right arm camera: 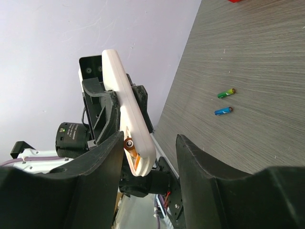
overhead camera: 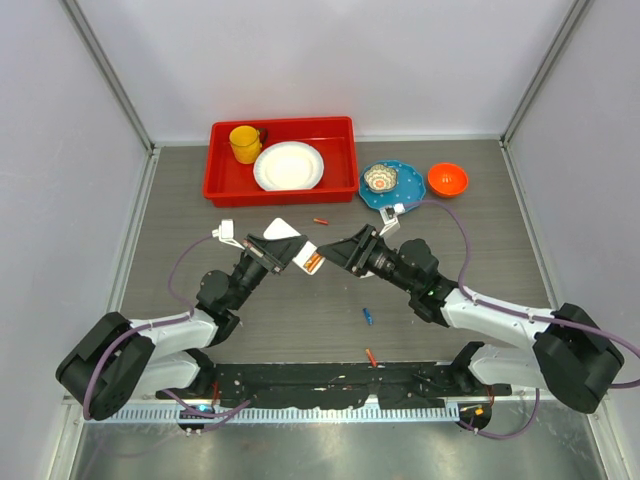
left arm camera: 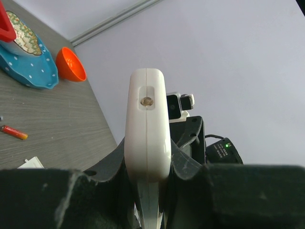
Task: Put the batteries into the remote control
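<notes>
My left gripper (overhead camera: 290, 256) is shut on the white remote control (overhead camera: 303, 256) and holds it up off the table, edge-on in the left wrist view (left arm camera: 147, 124). In the right wrist view the remote (right arm camera: 125, 95) shows its open compartment with an orange battery (right arm camera: 129, 144) in it. My right gripper (right arm camera: 150, 160) is open, its jaws on either side of the remote's end, with the left finger (right arm camera: 102, 162) close to the orange battery. Loose batteries lie on the table: a red one (overhead camera: 320, 220), a blue one (overhead camera: 368, 316) and an orange one (overhead camera: 372, 357). A green one (right arm camera: 226, 93) shows in the right wrist view.
A red tray (overhead camera: 225, 185) with a yellow mug (overhead camera: 244, 143) and a white plate (overhead camera: 289, 166) stands at the back. A blue dish (overhead camera: 380, 190) and an orange bowl (overhead camera: 447, 179) stand at the back right. A small white piece (overhead camera: 282, 230) lies under my right gripper.
</notes>
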Controlling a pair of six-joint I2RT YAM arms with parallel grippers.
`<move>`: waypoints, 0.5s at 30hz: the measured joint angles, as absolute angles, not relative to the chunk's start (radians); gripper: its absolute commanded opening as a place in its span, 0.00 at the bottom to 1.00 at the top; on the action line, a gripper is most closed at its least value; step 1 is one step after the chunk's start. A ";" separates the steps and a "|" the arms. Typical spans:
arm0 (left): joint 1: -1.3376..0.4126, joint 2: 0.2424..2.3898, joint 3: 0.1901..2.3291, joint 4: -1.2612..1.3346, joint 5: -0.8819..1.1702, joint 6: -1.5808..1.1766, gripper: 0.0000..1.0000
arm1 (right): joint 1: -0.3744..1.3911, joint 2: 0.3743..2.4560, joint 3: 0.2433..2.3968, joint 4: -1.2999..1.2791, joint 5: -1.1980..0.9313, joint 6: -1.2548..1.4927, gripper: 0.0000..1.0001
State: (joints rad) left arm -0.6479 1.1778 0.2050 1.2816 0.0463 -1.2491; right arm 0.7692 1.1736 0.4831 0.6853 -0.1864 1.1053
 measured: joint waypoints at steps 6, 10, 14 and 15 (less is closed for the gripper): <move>-0.648 1.178 0.207 1.274 0.046 -1.249 0.00 | 0.769 1.183 0.483 0.701 -0.189 1.108 0.49; -0.648 1.178 0.209 1.264 0.046 -1.249 0.00 | 0.769 1.191 0.483 0.710 -0.193 1.111 0.47; -0.648 1.178 0.215 1.257 0.046 -1.249 0.00 | 0.769 1.196 0.483 0.724 -0.197 1.114 0.47; -0.648 1.178 0.217 1.255 0.046 -1.248 0.00 | 0.769 1.198 0.483 0.728 -0.197 1.114 0.46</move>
State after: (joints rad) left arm -0.6479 1.1778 0.2173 1.2552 0.0460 -1.2484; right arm 0.7692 1.1984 0.4831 0.7277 -0.1974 1.1141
